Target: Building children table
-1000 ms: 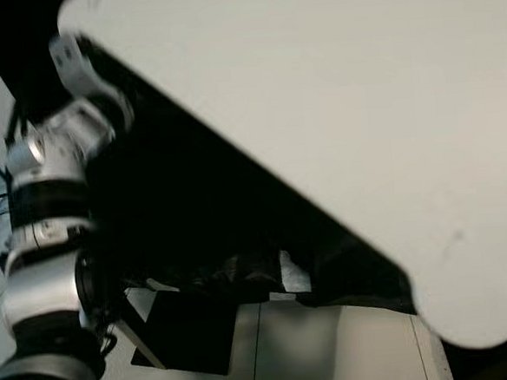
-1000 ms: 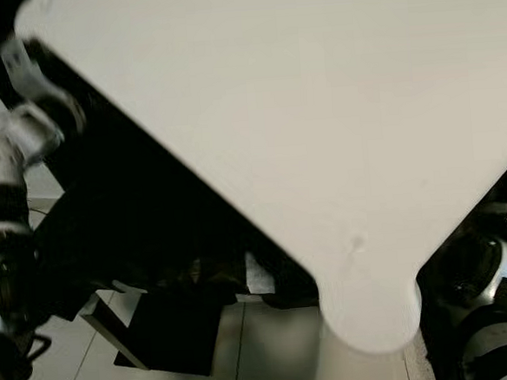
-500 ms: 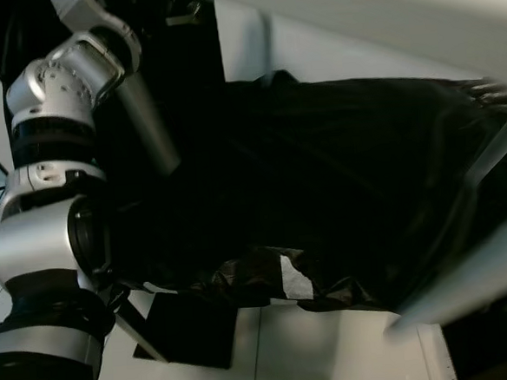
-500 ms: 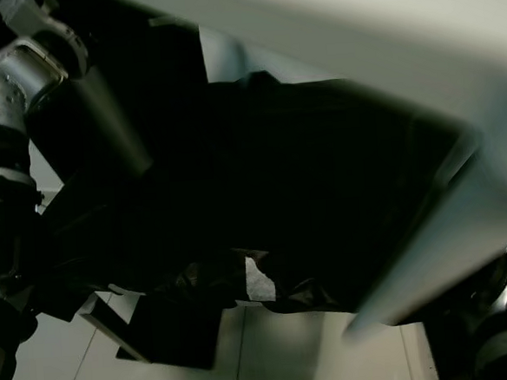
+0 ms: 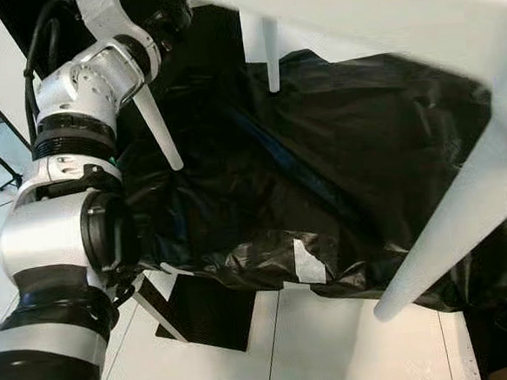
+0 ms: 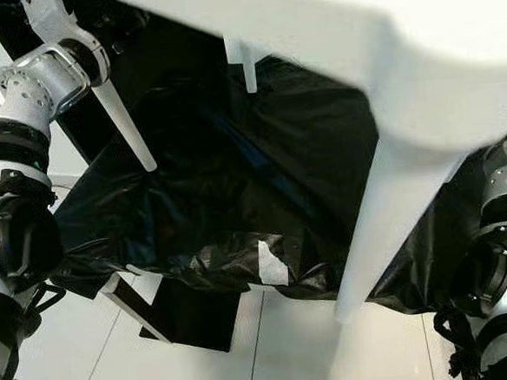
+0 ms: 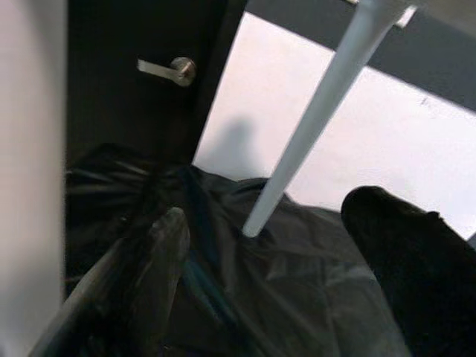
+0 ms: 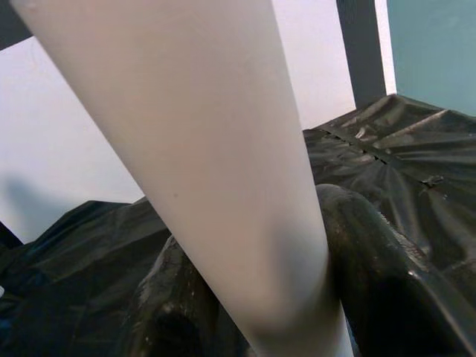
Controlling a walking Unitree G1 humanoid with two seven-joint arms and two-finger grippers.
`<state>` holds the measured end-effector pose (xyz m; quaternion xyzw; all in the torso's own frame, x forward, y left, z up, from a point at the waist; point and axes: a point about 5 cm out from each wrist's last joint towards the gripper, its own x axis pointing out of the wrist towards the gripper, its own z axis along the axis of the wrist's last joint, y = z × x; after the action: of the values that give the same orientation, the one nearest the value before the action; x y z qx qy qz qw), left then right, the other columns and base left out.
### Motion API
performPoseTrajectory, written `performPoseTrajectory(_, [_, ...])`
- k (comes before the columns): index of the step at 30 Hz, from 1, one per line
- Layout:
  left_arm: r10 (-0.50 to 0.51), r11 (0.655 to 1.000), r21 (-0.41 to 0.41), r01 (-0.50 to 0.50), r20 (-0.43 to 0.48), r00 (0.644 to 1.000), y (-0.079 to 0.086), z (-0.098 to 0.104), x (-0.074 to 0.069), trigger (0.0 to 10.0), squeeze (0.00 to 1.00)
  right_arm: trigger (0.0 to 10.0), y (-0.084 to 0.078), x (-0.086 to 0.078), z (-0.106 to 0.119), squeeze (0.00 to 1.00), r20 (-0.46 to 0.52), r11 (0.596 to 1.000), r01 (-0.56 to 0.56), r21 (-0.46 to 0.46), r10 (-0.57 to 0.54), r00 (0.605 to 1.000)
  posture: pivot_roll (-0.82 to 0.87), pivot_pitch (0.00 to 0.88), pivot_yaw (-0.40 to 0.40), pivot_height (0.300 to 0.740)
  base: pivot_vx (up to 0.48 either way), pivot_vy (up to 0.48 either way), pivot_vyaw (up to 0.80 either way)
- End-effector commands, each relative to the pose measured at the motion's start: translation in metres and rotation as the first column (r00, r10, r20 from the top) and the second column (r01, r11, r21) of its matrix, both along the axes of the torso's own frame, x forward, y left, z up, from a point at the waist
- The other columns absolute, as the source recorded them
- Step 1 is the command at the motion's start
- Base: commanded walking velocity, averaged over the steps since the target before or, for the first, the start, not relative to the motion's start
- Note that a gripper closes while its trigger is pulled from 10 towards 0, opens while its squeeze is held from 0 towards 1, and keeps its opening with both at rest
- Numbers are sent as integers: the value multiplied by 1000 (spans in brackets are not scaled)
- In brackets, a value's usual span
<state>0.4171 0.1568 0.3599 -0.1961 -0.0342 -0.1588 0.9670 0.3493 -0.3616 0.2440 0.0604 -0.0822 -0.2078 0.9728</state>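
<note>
Above the black plastic sheet [image 5: 323,194], your right gripper [image 8: 297,297] clamps a leg [image 8: 223,171], your left gripper [image 7: 282,268], fingers apart, has nothing between them, with the white table [image 6: 382,42] upright.

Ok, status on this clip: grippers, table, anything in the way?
Right gripper shut on near table leg. Left gripper up at the table's far side, holding nothing. Table held off the floor, legs down. Black plastic sheet bunched beneath.

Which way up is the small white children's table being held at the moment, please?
Upright: the white children's table has its top uppermost and its tapered white legs pointing down over the crumpled black plastic sheet.
</note>
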Motion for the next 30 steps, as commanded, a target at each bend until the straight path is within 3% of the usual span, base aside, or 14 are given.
performPoseTrajectory(1, [-64,997,53,63,17,998,0,-4,0,10000,0,10000,1,1,-18,0,-38,995,0,99,4,999,-26,0,70,740,0,0,0])
performPoseTrajectory(3, [-67,996,60,66,17,998,0,-5,0,10000,0,10000,0,1,-18,0,-38,996,1,90,2,999,-24,0,68,740,0,0,0])
performPoseTrajectory(5, [-72,995,75,71,9,997,2,-8,-1,10000,0,10000,-2,1,-16,0,-18,989,9,150,-7,1000,-23,0,69,740,0,0,0])
performPoseTrajectory(10, [-83,992,95,82,7,997,4,-10,-3,10000,0,10000,-6,1,-14,0,-2,982,20,188,-20,1000,-20,0,70,740,0,0,0])
performPoseTrajectory(14, [-78,993,89,76,15,997,3,-1,-5,10000,0,10000,-8,1,-13,0,4,972,20,232,-22,1000,-12,0,70,740,0,0,0])
performPoseTrajectory(19, [-58,993,108,54,35,998,-11,19,-3,10000,0,10000,-11,2,-9,0,-27,945,10,328,-1,1000,-9,0,71,740,0,0,0])
performPoseTrajectory(23, [-46,995,90,41,55,997,-16,31,-3,10000,0,10000,-11,3,-7,0,-53,939,4,344,15,999,-10,0,74,740,0,0,0])
performPoseTrajectory(26, [-25,1000,8,24,90,996,-24,60,-8,10000,0,10000,-8,9,16,0,-39,933,-18,360,34,999,-15,0,83,740,0,0,0])
performPoseTrajectory(30, [-18,999,-31,21,108,994,-33,79,-12,10000,0,10000,-1,15,35,0,-14,910,-47,412,58,998,-16,0,92,740,0,0,0])
